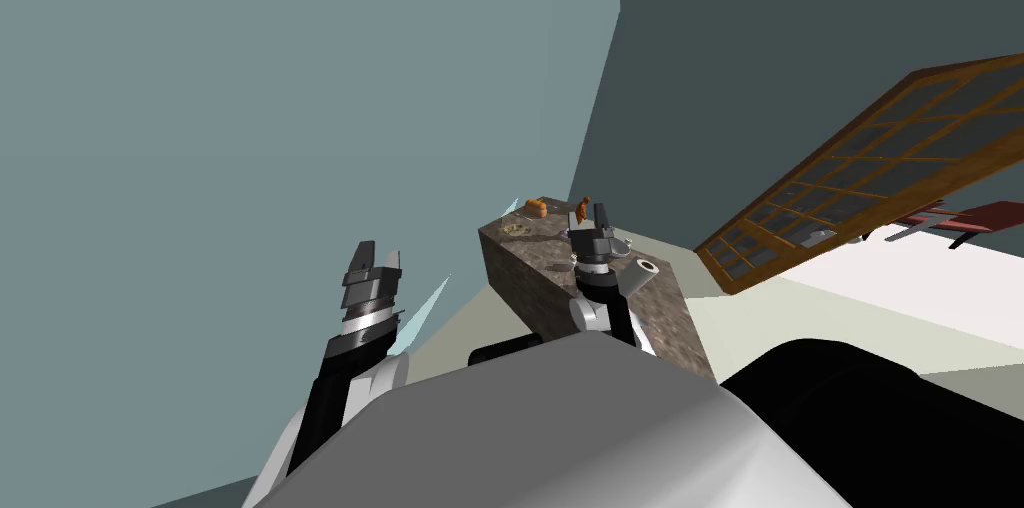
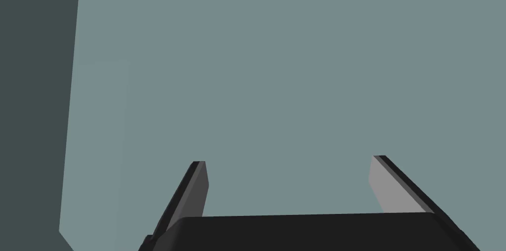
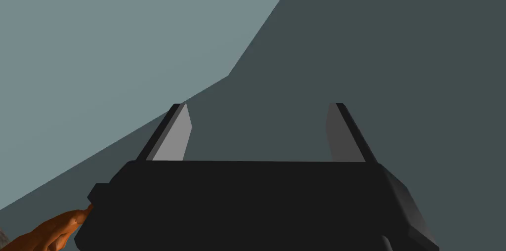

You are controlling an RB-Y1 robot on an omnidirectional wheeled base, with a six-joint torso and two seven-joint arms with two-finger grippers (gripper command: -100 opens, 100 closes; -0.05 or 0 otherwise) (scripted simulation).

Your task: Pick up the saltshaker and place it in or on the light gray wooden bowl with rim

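Saltshaker (image 1: 641, 277) not yet gripped; both jaws wide open, empty.
Identified by white cylindrical shape; seemingly upright on counter (image 1: 668, 317), just left of right gripper (image 1: 589, 219); left gripper (image 1: 377, 257) well apart.

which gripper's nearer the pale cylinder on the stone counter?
Right. The right gripper is over the counter, just beside the pale cylinder; the left gripper is out past the counter's edge, well apart from it.
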